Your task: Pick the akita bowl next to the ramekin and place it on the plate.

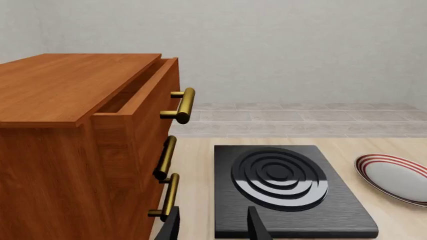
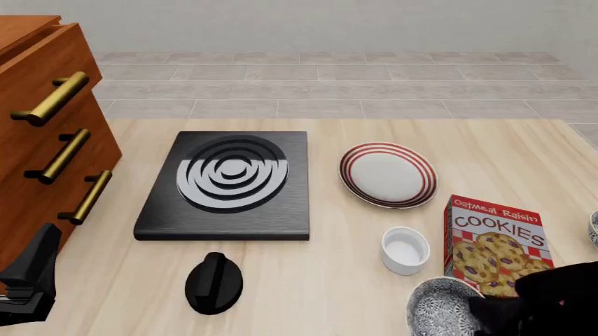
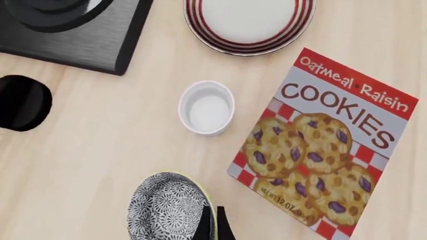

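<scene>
Step in hand: looks like the grasp. The right hand (image 3: 211,225) is down on the akita bowl (image 3: 170,210), fingers pinched over the bowl's rim on the cookie-box side.
Right hand: clamped on the bowl's wall, one dark finger inside, one outside, from what the right wrist view shows.
Bowl: at the near edge of the bench (image 2: 309,294), just this side of the ramekin (image 2: 405,250) and close beside the Oatmeal Raisin cookie box (image 2: 494,245). Whether it has left the bench yet, I cannot tell.
Plate (image 2: 388,174): red-ringed, bare, farther back past the ramekin and right of the black stove (image 2: 227,183).
Left hand (image 1: 213,226): parked by the wooden drawer cabinet (image 2: 47,133), fingers apart, holding nothing.
Next move: I'd say lift straight up first, enough to clear the ramekin's rim, then carry forward over it and set down centred on the plate.
Watch for: a rim pinch can let the bowl tilt; the box sits tight alongside.
</scene>
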Action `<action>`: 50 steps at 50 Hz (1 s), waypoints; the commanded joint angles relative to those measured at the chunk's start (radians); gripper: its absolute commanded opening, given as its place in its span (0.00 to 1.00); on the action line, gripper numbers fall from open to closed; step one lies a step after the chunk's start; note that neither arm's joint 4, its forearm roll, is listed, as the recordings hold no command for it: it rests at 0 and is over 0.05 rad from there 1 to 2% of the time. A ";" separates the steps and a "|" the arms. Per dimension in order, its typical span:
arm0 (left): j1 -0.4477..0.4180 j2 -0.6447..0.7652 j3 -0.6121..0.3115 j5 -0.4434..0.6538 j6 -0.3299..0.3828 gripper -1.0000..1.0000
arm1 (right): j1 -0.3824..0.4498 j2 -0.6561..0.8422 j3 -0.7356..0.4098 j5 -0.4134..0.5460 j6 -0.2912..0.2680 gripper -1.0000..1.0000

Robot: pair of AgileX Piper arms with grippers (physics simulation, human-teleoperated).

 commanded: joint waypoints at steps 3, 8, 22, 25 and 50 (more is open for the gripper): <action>0.000 0.000 0.000 0.000 0.000 1.00 | 0.013 0.020 -0.051 -0.003 0.030 0.00; 0.000 0.000 0.000 0.000 0.000 1.00 | 0.020 0.045 -0.072 -0.012 0.044 0.00; 0.000 0.000 0.000 0.000 0.000 1.00 | 0.022 0.126 -0.137 -0.056 0.058 0.00; 0.000 0.000 0.000 0.000 0.000 1.00 | 0.014 0.141 -0.148 -0.064 0.051 0.00; 0.000 0.000 0.000 0.000 0.000 1.00 | -0.065 0.242 -0.242 -0.118 0.002 0.00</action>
